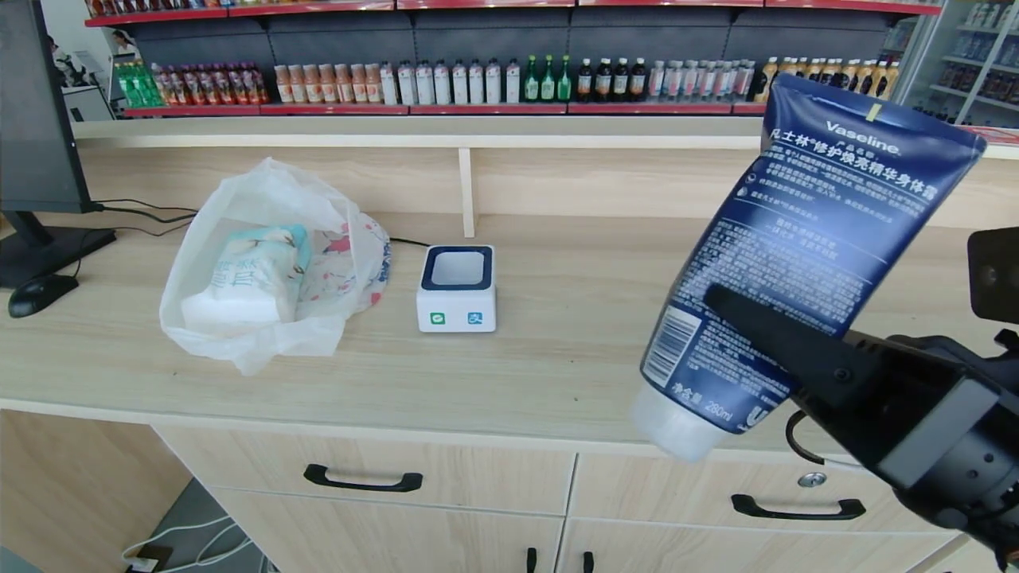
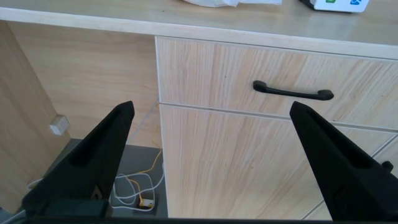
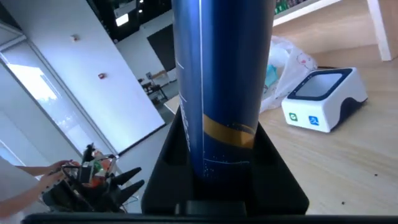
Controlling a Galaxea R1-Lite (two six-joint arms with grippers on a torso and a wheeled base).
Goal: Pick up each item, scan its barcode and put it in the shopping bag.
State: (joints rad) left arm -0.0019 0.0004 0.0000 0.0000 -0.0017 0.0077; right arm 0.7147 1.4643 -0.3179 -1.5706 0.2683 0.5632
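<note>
Left tool [image 2: 211,107]: black, wedge-shaped fingers [image 2: 93,155]

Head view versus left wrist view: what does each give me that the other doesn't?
Head view: the blue tube held in the right gripper, barcode facing the camera, and packs inside the shopping bag. Left wrist view: the left gripper, open, in front of the drawers below the counter, with cables on the floor. Both: scanner, shopping bag, counter edge and a drawer handle.

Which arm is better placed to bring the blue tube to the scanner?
Right. The right gripper holds the blue tube above the counter, right of the scanner; the left gripper is open, low before the drawers.
</note>
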